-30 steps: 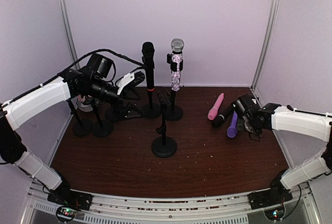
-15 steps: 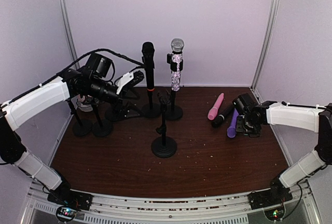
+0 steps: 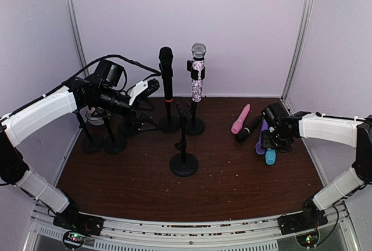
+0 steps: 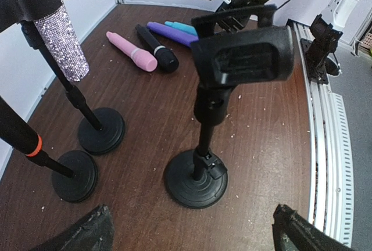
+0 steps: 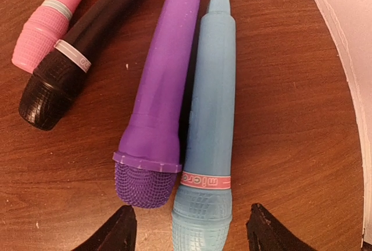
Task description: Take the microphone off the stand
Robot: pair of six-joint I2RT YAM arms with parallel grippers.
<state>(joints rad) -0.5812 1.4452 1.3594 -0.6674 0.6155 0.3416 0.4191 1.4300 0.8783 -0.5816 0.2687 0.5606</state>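
**A:** At the right side of the bench (image 3: 232, 187), what does the wrist camera give you that the overhead one doesn't?

**B:** The whole blue microphone (image 5: 209, 100). From above, only its head end peeks out below the right claw (image 3: 270, 140). Up close it lies flat, touching the purple microphone (image 5: 165, 88) along its side. The black microphone (image 5: 75, 47) and pink microphone (image 5: 52, 18) are fanned out beyond.

**A:** Which way does it point?

**B:** Its long axis runs roughly front to back. The mesh head is toward the near edge and the tail toward the back wall.

**A:** And the claw?

**B:** Its fingers are spread wide above the microphone, gripping nothing. The left claw (image 4: 197, 236) is spread too, facing the empty stand (image 4: 200, 146). Only that wrist view shows the stand's clip (image 4: 244, 53) close enough to see that it holds nothing.

**A:** Anything changed since half a second ago?

**B:** The blue one wasn't showing on the wood then, and now it is. The left arm sits much as it did.
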